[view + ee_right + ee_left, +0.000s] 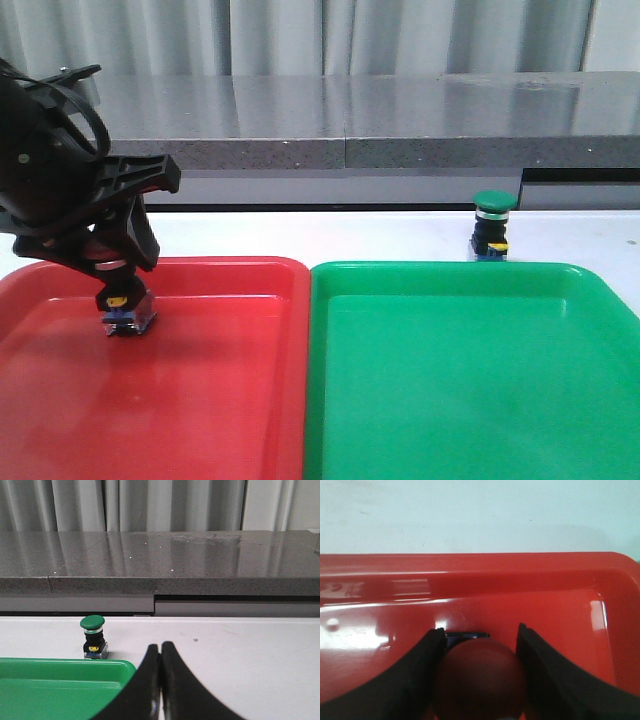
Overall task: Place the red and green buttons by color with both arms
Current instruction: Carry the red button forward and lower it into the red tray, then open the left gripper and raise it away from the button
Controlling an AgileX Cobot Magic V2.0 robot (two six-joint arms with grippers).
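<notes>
The red button is between the fingers of my left gripper, which is opening around it. Its blue-yellow base sits at or just above the floor of the red tray, near the tray's far left. From the front, my left gripper hides the red cap. The green button stands upright on the white table behind the green tray. My right gripper is shut and holds nothing, near the green tray's far corner, with the green button ahead of it. It is out of the front view.
The red and green trays lie side by side, touching in the middle of the front view. A grey stone ledge runs behind the white table, with curtains beyond it.
</notes>
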